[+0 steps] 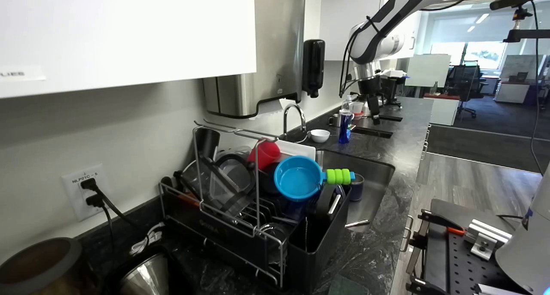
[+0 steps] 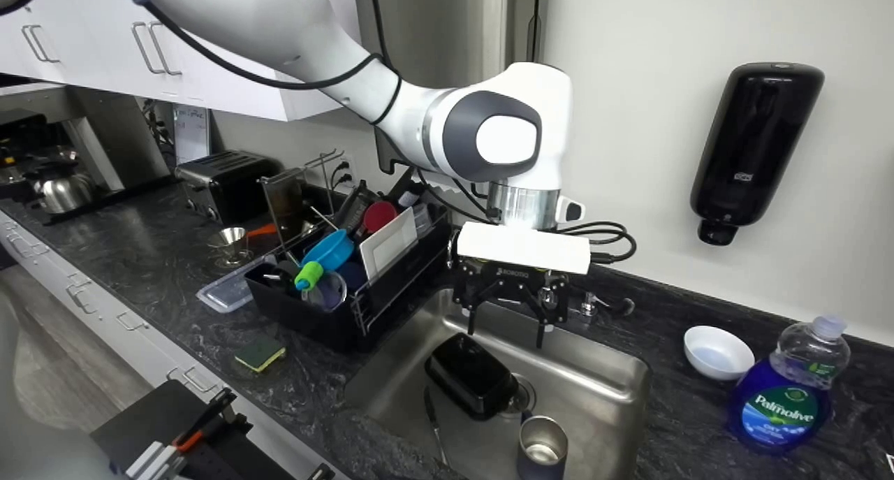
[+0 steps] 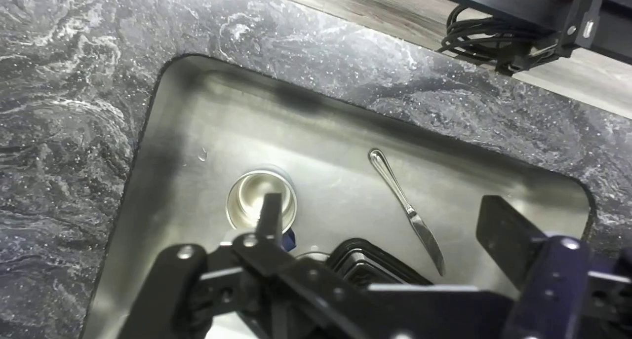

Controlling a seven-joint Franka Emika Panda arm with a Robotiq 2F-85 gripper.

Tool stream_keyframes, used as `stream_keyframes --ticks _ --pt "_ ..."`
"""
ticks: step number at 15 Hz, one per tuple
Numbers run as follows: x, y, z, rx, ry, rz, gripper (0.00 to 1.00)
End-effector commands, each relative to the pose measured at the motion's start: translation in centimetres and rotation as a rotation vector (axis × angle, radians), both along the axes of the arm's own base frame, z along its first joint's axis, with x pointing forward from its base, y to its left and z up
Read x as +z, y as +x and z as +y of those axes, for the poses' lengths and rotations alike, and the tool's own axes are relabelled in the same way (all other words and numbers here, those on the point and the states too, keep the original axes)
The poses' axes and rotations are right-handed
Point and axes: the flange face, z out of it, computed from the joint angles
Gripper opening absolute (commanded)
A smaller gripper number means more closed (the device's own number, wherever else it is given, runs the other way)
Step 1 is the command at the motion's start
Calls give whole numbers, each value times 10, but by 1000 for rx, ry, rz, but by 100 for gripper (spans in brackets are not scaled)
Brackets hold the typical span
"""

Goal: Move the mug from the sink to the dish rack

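In both exterior views, a navy-blue cylindrical mug (image 2: 542,449) stands in the stainless-steel sink (image 2: 604,410), the black two-fingered claw (image 2: 506,330) above. Wrist view: fingers (image 3: 506,238) apart; the steel-lined mug, probably rigid and slick, suits pinching across its walls.

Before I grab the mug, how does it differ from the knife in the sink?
The mug stands upright, mouth up; the knife lies flat. The mug is wide and round; the knife is long and slender. The mug is navy outside and silvery inside; the knife looks silvery throughout. Both are in the sink, and neither is held.
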Motion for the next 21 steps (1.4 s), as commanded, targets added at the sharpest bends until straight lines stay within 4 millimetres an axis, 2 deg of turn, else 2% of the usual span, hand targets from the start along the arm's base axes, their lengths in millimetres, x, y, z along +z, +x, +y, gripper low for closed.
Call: stream_keyframes --ticks 1,3,4,7,11,15,21 --pt "-8 10 -20 29 44 -2 100" --pt "-11 19 -26 -36 17 -13 100" --pt "-8 10 -22 -6 13 -3 100" --pt "-11 17 -25 -19 6 -4 100" --pt "-17 14 -22 9 59 31 100" --pt "-43 -6 -23 167 172 66 100" --pt "-87 -35 -49 319 275 59 100"
